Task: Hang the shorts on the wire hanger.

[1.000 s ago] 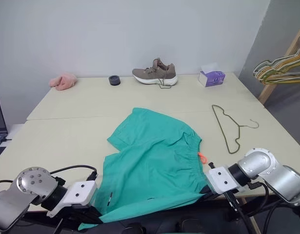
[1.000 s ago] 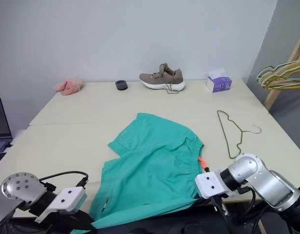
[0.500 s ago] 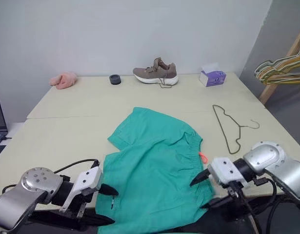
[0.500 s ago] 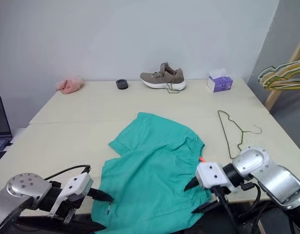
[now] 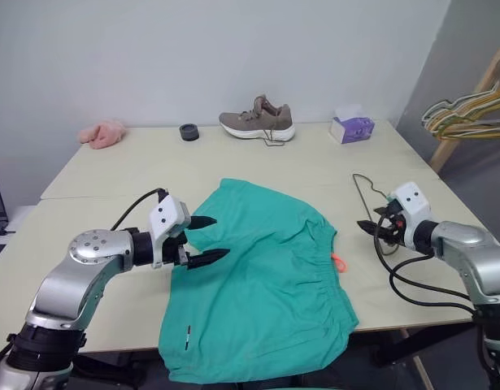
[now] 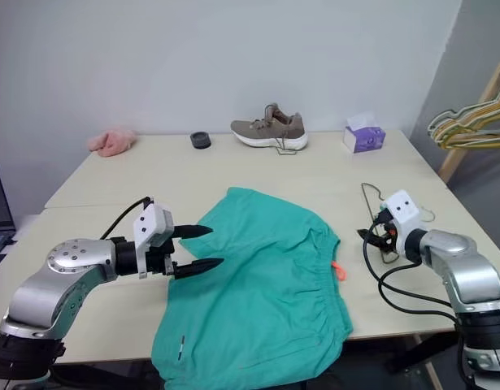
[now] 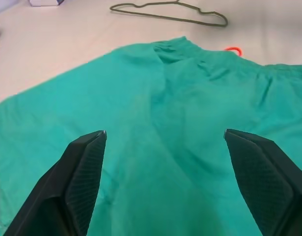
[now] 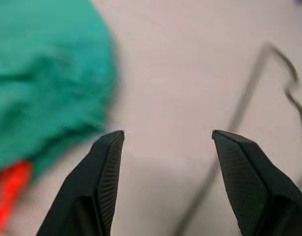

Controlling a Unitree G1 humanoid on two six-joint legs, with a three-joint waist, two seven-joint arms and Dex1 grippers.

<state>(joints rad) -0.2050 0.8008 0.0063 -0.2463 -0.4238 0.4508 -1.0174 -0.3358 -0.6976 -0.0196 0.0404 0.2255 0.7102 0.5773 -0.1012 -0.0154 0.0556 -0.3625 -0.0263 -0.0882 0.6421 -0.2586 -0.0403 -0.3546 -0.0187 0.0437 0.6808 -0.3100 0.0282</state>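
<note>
On the cream tabletop [image 5: 111, 175] the teal-green fabric shorts [image 5: 262, 284] lie spread flat, their gathered elastic waistband on the side toward the wire hanger, with a small orange-pink drawstring loop [image 5: 337, 262] poking out at that edge. One leg hem lies toward the back wall and the other hangs slightly over the near table edge. The thin olive-brass wire hanger [image 6: 371, 213] lies flat on the table just beyond the shorts' waistband side, apart from the fabric; the right arm partly covers it in the head views.

The head views take in the far edge of the table: a brown sneaker with a white sole [image 5: 258, 122], a purple tissue box [image 5: 351, 127], a small dark round object [image 5: 189, 132] and a pink fluffy item [image 5: 103, 134], plus pastel hangers [image 5: 469, 110] on a wooden rack past the hanger's side.

The left wrist view looks across wrinkled green cloth toward part of the hanger [image 7: 170, 12] beyond the waistband. The left gripper [image 5: 207, 240] sits over the shorts' far leg, its fingers wide apart and empty. The right gripper [image 8: 166, 172] is over bare table between shorts and hanger, fingers spread, holding nothing.
</note>
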